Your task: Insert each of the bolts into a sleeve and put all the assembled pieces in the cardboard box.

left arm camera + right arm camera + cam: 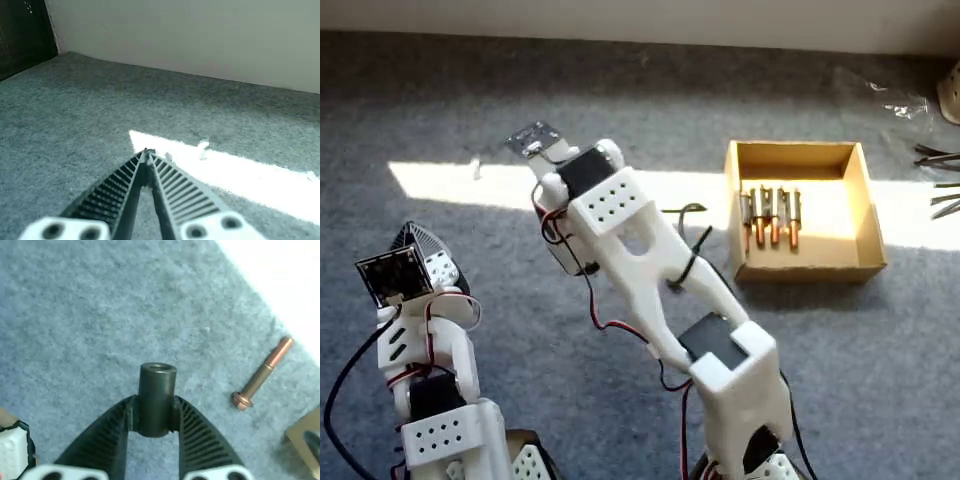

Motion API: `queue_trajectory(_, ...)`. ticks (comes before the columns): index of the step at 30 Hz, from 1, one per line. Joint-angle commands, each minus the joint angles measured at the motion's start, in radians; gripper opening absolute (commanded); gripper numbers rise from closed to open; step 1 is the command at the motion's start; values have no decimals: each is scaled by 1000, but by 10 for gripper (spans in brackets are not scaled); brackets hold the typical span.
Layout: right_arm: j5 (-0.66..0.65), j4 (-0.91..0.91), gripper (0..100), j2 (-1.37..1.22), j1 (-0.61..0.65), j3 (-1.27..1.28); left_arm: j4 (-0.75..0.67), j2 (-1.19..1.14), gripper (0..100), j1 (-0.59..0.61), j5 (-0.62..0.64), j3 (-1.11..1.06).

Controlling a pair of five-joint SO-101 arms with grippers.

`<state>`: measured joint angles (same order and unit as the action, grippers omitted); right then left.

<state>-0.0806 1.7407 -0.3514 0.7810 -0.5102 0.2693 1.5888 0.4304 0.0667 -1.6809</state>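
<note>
My right gripper (155,402) is shut on a dark cylindrical sleeve (157,390), held upright above the grey carpet with its open bore facing up. A copper bolt (262,374) lies flat on the carpet beside it, apart from the sleeve. In the high view the right arm stretches across the middle, and its gripper (535,142) is at the sunlit strip. The cardboard box (798,152) stands to the right and holds several assembled pieces (770,215) side by side. My left gripper (146,155) is shut on nothing at the lower left (412,235), raised above the carpet.
A sunlit band (460,185) crosses the carpet. Dark tools (942,180) and a clear plastic bag (892,95) lie at the far right. A wall (200,35) borders the far side. A brown corner (304,440) shows near the bolt.
</note>
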Motion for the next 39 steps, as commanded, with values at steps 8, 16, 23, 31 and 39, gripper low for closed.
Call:
queue_trajectory(8, -138, -234, 4, 240, -53, 518, -15, 12, 7, 10, -3, -24)
queue_trajectory(16, -192, -495, 4, 237, -70, 748, -15, 12, 7, 10, -3, -24)
queue_trajectory(23, -193, -555, 5, 185, -70, 811, -15, 12, 7, 10, -3, -24)
queue_trajectory(31, -193, -547, 84, 113, -65, 805, -15, 7, 7, -2, -3, -24)
queue_trajectory(39, -236, -547, 108, 113, -64, 803, -15, 7, 7, -2, -3, -24)
